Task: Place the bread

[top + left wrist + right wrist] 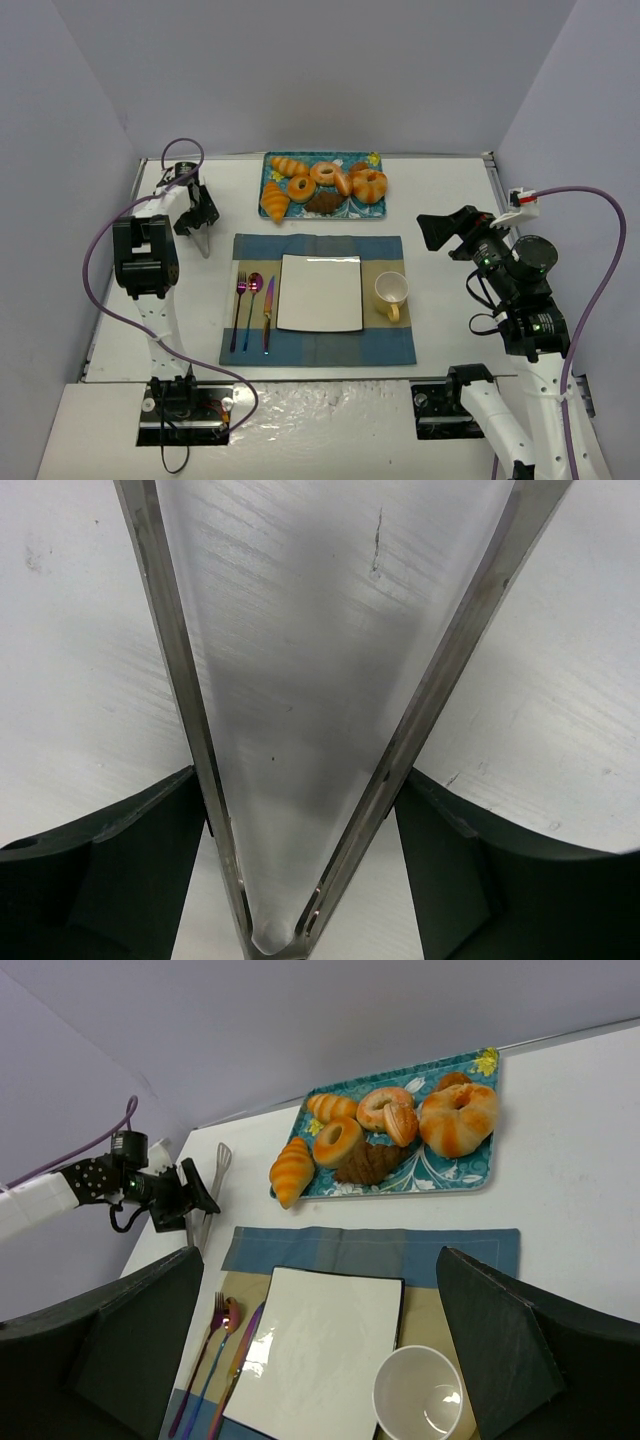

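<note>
Top external: left gripper (201,222), left of the teal patterned bread tray (340,158), clamps shiny V-shaped metal tongs (204,241) tips-down; right gripper (435,233) gapes wide.

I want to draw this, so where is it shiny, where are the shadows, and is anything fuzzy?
Top view: soft, even light, with a faint shine on the white plate. Left wrist view: a wide grey shadow lies on the table between the arms of the metal tongs, whose edges look slightly soft. Right wrist view: the plate mirrors light at its left edge, and the bread looks sharp.
</note>
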